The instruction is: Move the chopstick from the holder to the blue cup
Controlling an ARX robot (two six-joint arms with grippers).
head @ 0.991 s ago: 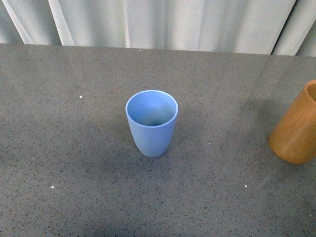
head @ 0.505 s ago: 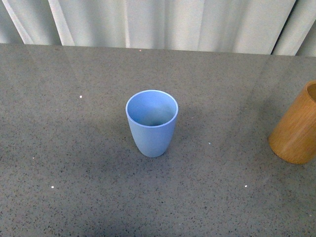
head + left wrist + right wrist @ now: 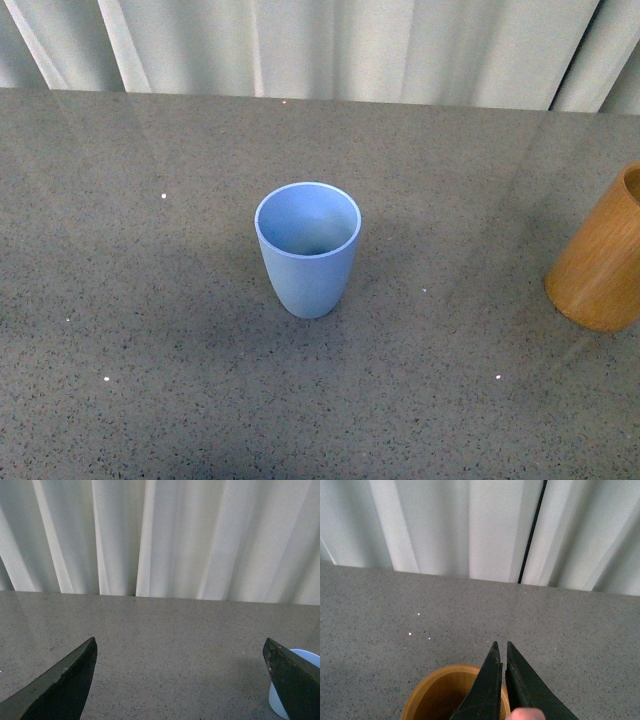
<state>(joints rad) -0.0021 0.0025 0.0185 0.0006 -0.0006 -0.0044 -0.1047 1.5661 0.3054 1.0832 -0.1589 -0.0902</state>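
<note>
The blue cup (image 3: 307, 250) stands upright and empty in the middle of the grey table; neither arm shows in the front view. The orange-brown holder (image 3: 600, 265) stands at the right edge of that view. In the right wrist view my right gripper (image 3: 500, 643) is shut just above the holder's (image 3: 440, 695) open mouth, and a pinkish end of the chopstick (image 3: 522, 714) shows between the fingers at the frame's edge. The rest of the chopstick is hidden. My left gripper (image 3: 180, 640) hangs open over bare table, with the blue cup (image 3: 275, 702) just behind one finger.
The speckled grey table (image 3: 150, 330) runs back to a white curtain (image 3: 330, 45) along its far edge. A dark vertical gap in the curtain (image 3: 532, 530) shows in the right wrist view.
</note>
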